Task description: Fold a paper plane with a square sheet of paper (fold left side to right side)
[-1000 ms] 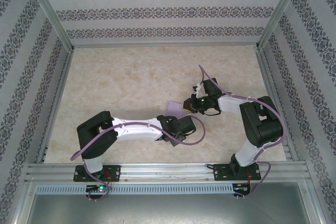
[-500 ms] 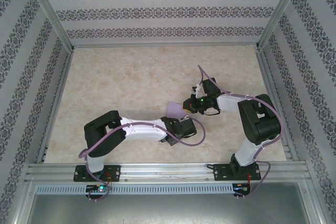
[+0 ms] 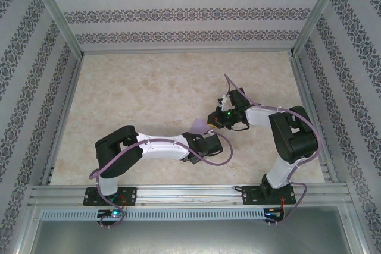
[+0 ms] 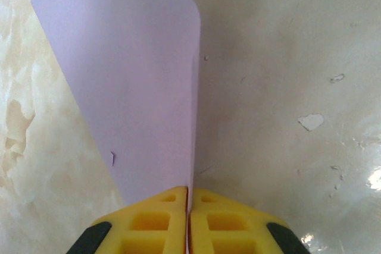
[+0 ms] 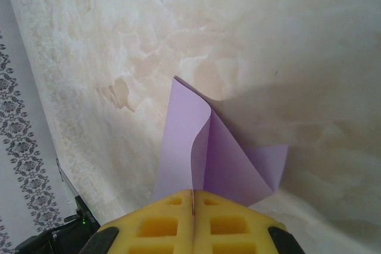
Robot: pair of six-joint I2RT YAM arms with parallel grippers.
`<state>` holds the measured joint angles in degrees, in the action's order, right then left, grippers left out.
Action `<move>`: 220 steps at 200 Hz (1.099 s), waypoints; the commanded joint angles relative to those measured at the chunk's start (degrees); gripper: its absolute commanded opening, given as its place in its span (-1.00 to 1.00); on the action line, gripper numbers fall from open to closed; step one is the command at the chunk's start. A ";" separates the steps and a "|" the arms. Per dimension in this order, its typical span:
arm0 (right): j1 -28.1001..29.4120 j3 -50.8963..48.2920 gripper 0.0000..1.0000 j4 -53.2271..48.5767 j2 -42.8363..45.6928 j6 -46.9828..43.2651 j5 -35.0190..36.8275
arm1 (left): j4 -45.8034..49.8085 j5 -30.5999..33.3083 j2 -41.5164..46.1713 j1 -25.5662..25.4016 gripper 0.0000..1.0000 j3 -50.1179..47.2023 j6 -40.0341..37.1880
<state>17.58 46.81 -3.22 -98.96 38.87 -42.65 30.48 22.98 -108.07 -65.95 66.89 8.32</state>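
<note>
Item: square sheet of paper [image 3: 197,124], lavender, standing in a loose curl on the table [image 3: 137,93] between both arms. Grip: left fingers [image 4: 158,221] are pinching one edge; right fingers [image 5: 161,224] are pinching another. Progress: the left-to-right fold is well along and being creased; some plane folds are already made.

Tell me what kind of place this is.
Probably a robot test booth rather than a home. A left arm and a right arm are bolted to a metal rail at the edge of a marble-look table. Wallpaper panels on a metal frame box it in.
</note>
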 commanded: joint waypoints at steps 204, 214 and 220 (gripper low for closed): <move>-12.82 -14.19 -0.13 -2.51 21.09 -9.00 3.27 | -20.55 -57.17 3.95 20.51 -1.00 -4.82 25.63; -12.50 -14.70 -0.14 -1.57 21.03 -8.55 3.11 | -23.79 -58.45 4.27 21.32 -1.00 -6.33 27.78; -12.24 -15.06 -0.14 -0.73 21.00 -8.14 2.87 | -25.50 -59.01 4.43 21.79 -1.00 -7.23 28.95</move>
<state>4.38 33.30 -7.86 -78.81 29.23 -37.89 16.03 -28.77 -106.28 -45.93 62.65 29.06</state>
